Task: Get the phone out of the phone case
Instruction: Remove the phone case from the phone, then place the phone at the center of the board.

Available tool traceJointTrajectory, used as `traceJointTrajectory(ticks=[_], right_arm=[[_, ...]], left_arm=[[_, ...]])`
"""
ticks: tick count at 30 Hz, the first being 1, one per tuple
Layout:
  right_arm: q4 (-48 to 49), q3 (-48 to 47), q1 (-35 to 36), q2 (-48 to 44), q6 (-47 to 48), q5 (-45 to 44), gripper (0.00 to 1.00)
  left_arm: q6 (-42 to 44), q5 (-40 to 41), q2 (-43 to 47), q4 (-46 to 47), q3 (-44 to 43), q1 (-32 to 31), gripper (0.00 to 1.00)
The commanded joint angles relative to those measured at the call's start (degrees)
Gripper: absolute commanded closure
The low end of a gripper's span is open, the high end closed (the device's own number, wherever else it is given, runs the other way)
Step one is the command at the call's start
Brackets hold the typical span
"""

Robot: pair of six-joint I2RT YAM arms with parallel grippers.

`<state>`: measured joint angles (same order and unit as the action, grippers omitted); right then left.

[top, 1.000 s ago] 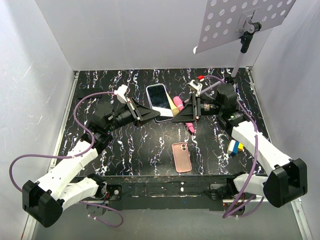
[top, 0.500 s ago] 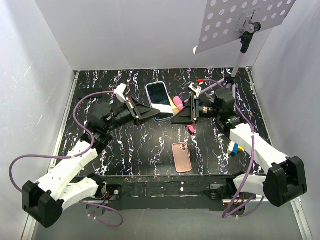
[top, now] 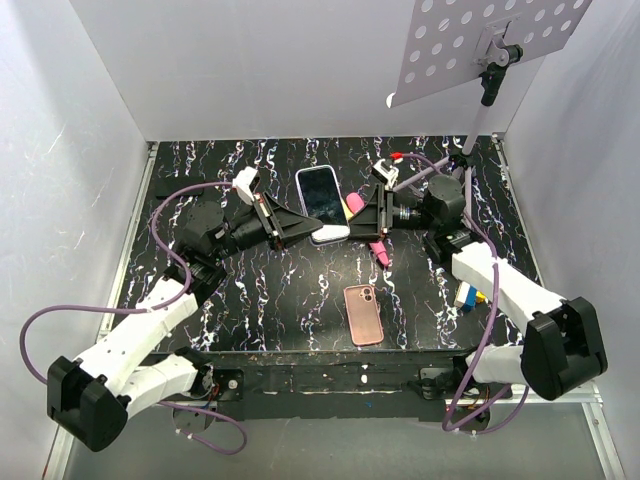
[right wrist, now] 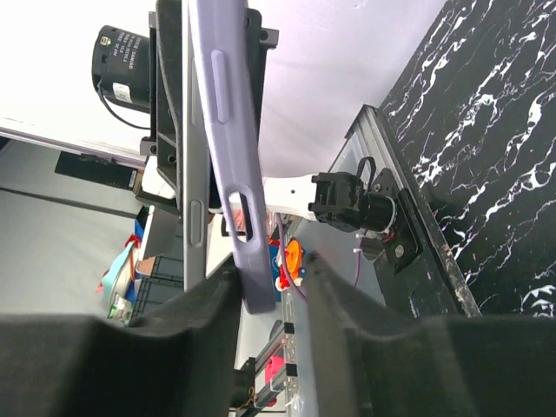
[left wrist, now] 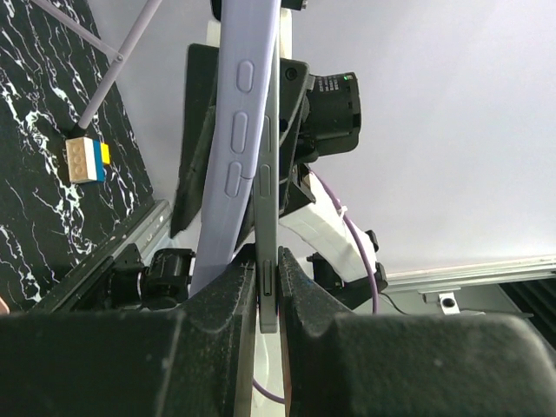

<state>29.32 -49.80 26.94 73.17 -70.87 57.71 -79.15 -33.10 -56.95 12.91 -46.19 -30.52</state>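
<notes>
Both grippers meet mid-air at a dark-screened phone (top: pixel 322 198) held over the table's back middle. In the left wrist view my left gripper (left wrist: pixel 269 261) is shut on the phone's grey edge (left wrist: pixel 268 200). A lilac soft case (left wrist: pixel 239 130) with button covers peels away from the phone. In the right wrist view the case's end (right wrist: pixel 252 261) hangs between my right gripper's (right wrist: pixel 274 269) fingers, against one finger with a gap to the other. A salmon-pink phone case (top: pixel 363 313) lies back-up near the front middle, apart from both grippers.
A pink marker-like stick (top: pixel 380 250) lies under the right gripper. A blue, yellow and white block (top: pixel 467 294) sits at the right. A perforated plate (top: pixel 490 40) on a stand rises at the back right. White walls close three sides.
My right arm has swung left and turned its gripper closer against the held phone's right edge. The phone has shifted slightly. The left arm has barely moved.
</notes>
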Motion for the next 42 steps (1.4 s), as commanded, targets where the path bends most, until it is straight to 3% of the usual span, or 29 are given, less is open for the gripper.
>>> traceJointTrajectory(ticks=[1, 3, 5, 7, 10, 13, 17, 20, 22, 24, 27, 30, 33, 38, 42], right_arm=[[6.45, -1.88, 1.97, 1.63, -1.2, -2.25, 0.67], [2.88, -2.32, 2.76, 1.19, 3.52, -4.96, 0.82], [-11.3, -4.33, 3.55, -1.08, 14.74, -12.14, 0.98], [-26.71, -8.01, 4.61, -3.02, 25.65, -22.06, 0.99], [-38.51, -9.52, 4.96, -5.04, 31.74, -36.73, 0.99], [-42.67, -9.61, 5.23, -5.32, 35.44, -49.32, 0.99], [-47.68, -11.63, 5.23, -2.86, 39.66, -59.71, 0.99], [-47.61, -11.55, 5.32, -2.41, 41.51, -59.65, 0.99], [-45.51, -10.67, 5.32, -2.76, 41.95, -54.85, 0.99], [-44.27, -9.18, 5.32, -3.9, 41.35, -50.09, 0.99], [-44.78, -7.25, 5.41, -7.06, 40.64, -44.36, 0.99], [-46.89, -5.13, 5.41, -11.71, 40.55, -41.9, 0.99], [-50.67, -5.13, 5.41, -15.85, 40.29, -39.97, 0.99], [-55.77, -4.78, 5.41, -22.53, 40.11, -39.52, 0.99], [-58.67, -3.73, 5.41, -26.31, 40.02, -39.79, 0.99]], left_arm=[[-2.14, -2.58, 0.52, 4.76, -1.27, 0.29, 1.0], [-3.1, -2.23, 1.05, 2.66, -0.92, 0.38, 1.0], [-5.12, -1.62, 1.92, 3.34, 0.39, 0.46, 1.0], [-8.1, -0.57, 2.72, 7.37, 2.76, 0.46, 1.0], [-11.71, 0.75, 3.77, 10.2, 5.14, 0.55, 1.0], [-14.18, 1.98, 4.3, 11.26, 6.47, 0.46, 1.0], [-14.1, 3.31, 4.13, 10.12, 6.12, 0.47, 1.0], [-13.22, 3.04, 3.34, 9.6, 5.42, 0.46, 1.0], [-11.38, 3.13, 3.16, 8.02, 4.8, 0.55, 1.0], [-6.22, 5.14, 3.86, 1.12, 2.09, 0.55, 1.0], [10.37, 17.05, 5.44, -23.63, -5.55, 0.55, 1.0], [18.49, 34.53, 4.92, -35.12, -9.09, 0.73, 1.0], [19.48, 42.66, 1.94, -34.79, -7.86, 3.53, 1.0], [15.88, 47.76, -3.34, -31.46, -4.18, 12.93, 1.0], [15.62, 54.97, -2.55, -19.34, 4.77, 21.71, 1.0]])
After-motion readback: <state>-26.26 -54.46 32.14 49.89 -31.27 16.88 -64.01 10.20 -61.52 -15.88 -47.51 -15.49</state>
